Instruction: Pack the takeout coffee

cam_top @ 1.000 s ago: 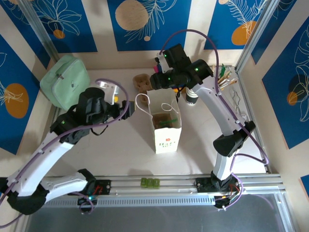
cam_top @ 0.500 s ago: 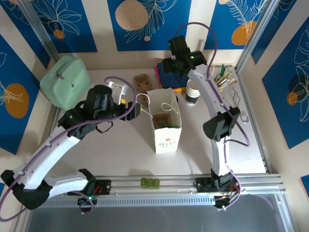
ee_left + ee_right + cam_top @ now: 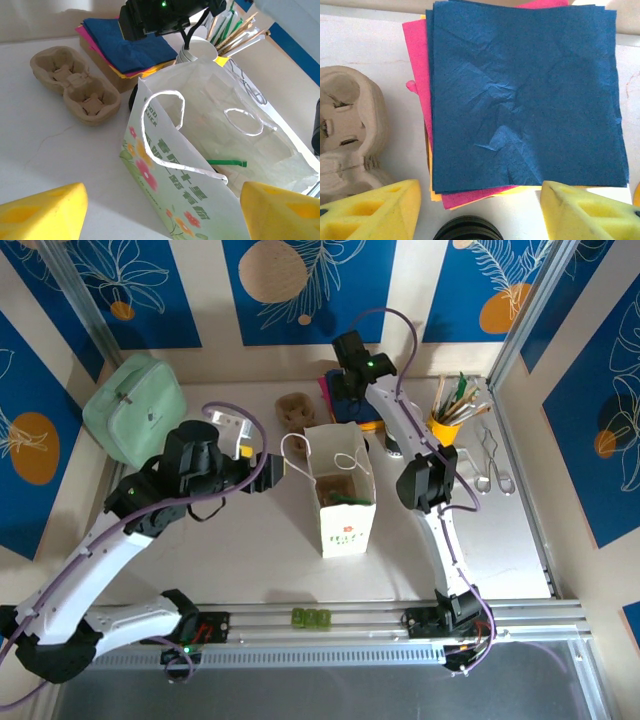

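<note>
The job is to get the takeout coffee [image 3: 200, 48] into the paper bag [image 3: 346, 502]. I think this step is only getting started, because the cup is not in the bag and nobody holds it. The cup stands on the table just past the far right corner of the bag, near the yellow pot [image 3: 445, 427] of sticks.

The right gripper [image 3: 480, 212] hangs over the napkins [image 3: 520, 95] at the far side of the table. Its two yellow fingers are spread wide and there is nothing between them. The left gripper [image 3: 160, 215] is on the left side of the bag, close to a handle. Its fingers are spread wide too, and they hold nothing.

Next, I think the right gripper has to go down to the napkins below it. Then it must close on the napkins, lift them and lower them into the bag. The left gripper could keep the bag open.

Now let's count. There is one bag with two handles. There is one stack of cups, but I cannot tell how many are in it. There is one brown cup carrier [image 3: 347, 130] with two holes. There is one black lid [image 3: 467, 232], one pile of napkins in blue, pink and yellow, and one yellow pot.
</note>
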Action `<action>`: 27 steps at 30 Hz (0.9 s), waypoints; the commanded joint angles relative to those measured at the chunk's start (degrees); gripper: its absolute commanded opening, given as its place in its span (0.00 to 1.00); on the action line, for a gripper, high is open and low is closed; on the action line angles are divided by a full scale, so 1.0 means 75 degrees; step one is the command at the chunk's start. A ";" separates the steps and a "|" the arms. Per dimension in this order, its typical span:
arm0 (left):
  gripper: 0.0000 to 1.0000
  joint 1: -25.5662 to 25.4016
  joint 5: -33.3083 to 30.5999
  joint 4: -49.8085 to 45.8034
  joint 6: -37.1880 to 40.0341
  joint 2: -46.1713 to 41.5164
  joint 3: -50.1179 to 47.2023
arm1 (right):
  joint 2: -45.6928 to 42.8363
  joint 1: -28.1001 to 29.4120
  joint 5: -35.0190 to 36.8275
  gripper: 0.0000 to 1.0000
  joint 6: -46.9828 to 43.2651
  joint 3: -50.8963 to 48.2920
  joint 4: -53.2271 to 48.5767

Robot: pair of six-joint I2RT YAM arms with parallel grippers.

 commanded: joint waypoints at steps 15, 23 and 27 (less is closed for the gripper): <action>0.81 0.0067 -0.0177 -0.0209 -0.0118 -0.0203 -0.0244 | 0.0991 -0.0333 0.0037 0.61 -0.0265 0.0386 0.0559; 0.81 0.0075 -0.0228 -0.0269 -0.0073 -0.0187 -0.0215 | 0.1448 -0.0366 0.0101 0.62 -0.0606 0.0489 0.0700; 0.81 0.0076 -0.0210 -0.0237 -0.0067 -0.0143 -0.0209 | 0.1642 -0.0378 0.0113 0.61 -0.0691 0.0556 0.0701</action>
